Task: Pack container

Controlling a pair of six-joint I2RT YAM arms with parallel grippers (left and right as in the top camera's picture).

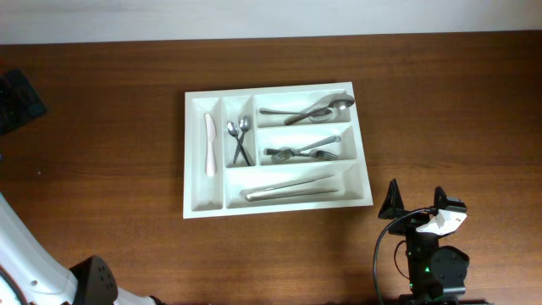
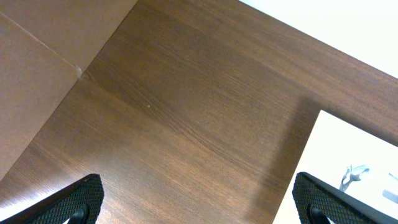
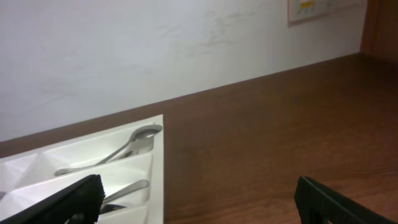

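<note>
Tray [image 1: 210, 195] lay up-left of right claw [image 1: 416, 193], long axis across bench [image 1: 449, 102]; right arm nearer. Right claw and left claw [image 2: 197, 183] both spread, empty.

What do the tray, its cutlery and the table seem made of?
Container: probably plastic, matte white with moulded dividers. Forks and spoons: likely steel, grey with bright glints. Knife: white, perhaps plastic. Table: wood or wood-look laminate, brown grain visible.

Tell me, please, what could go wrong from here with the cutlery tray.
One large spoon rests its bowl on the container rim at the far right corner; a knock might tip it out. The open right tool sits close to the container's near right corner, so a careless swing could shove it.
</note>
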